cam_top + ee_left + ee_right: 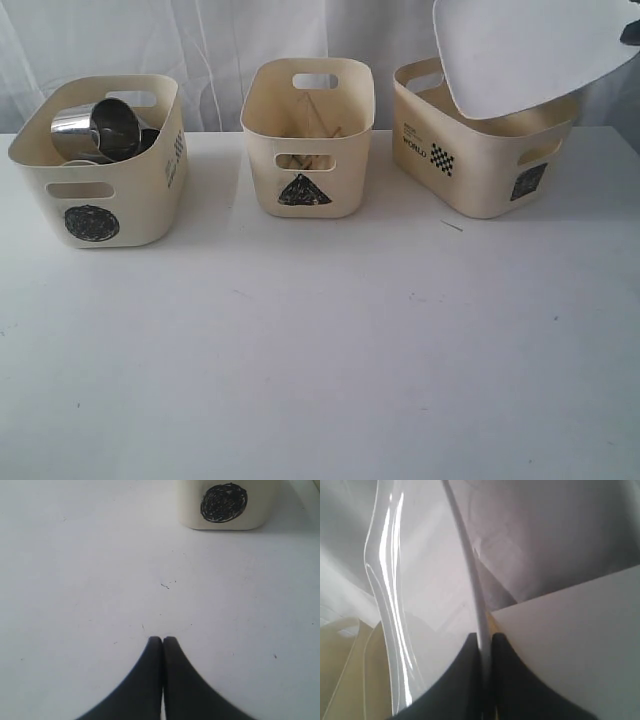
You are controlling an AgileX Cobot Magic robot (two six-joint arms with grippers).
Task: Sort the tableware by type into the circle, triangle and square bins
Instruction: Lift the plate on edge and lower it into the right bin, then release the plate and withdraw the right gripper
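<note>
Three cream bins stand in a row along the back of the white desk (320, 350). The circle bin (130, 205) is on the left, the triangle bin (262, 150) is in the middle and the square bin (480, 185) is on the right.

The plate (530, 50) hangs tilted in the air over the square bin, its lower edge dipping just inside the bin's rim. The right end effector (484, 639) is pinched tight on the plate's edge, with one dark finger on each face. In the exterior view only a dark sliver of it shows at the top right corner.

Steel mugs (100, 130) lie on their sides in the circle bin, one with its open mouth facing forward. Thin wooden chopsticks (318, 125) lean inside the triangle bin. What else lies in there cannot be made out.

The left end effector (162, 641) hangs above bare desk, fingertips pressed together with nothing between them. The circle bin sits a little ahead of it.
</note>
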